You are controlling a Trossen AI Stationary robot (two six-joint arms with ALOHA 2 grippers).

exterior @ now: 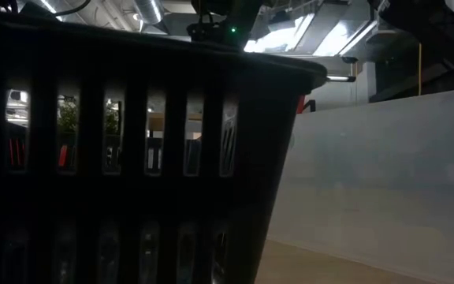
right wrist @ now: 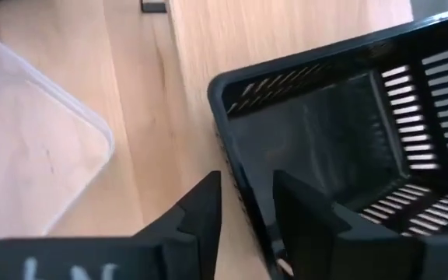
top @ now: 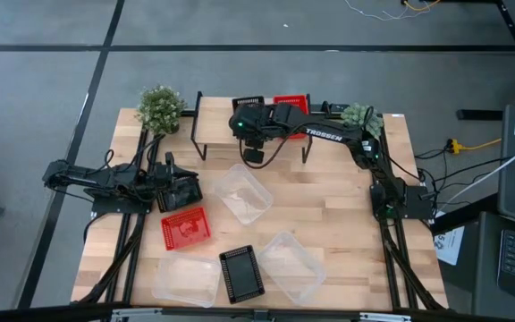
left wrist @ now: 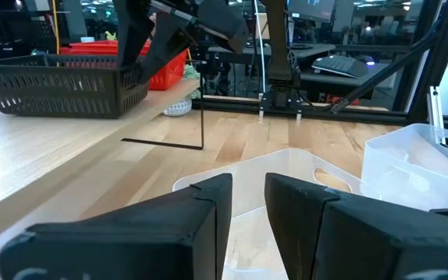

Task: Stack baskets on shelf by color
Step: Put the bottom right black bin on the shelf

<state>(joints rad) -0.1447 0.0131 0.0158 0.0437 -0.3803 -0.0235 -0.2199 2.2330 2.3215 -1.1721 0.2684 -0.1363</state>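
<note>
A black mesh basket [right wrist: 341, 148] sits on the light-wood shelf [top: 217, 121] at the far edge of the table, its near wall caught between the right gripper's [right wrist: 247, 210] two dark fingers, which stand slightly apart on either side of the rim. The right arm stretches in from the table's right side across the shelf, where a red basket [top: 291, 105] stands just beside the black one. The left gripper [left wrist: 247, 202], fingers a little apart and holding nothing, points sideways well above the table toward the clear translucent basket [left wrist: 286, 175] at the table's centre, with another black basket [top: 179, 191] close under the arm. Spread over the wooden tabletop [top: 329, 206] are a red basket [top: 186, 228], a black one [top: 241, 272] near the front edge, and three clear bins, one at centre [top: 244, 195] and two toward the front [top: 291, 264] [top: 186, 279]. Small green potted plants [top: 160, 107] stand at either end of the shelf.
</note>
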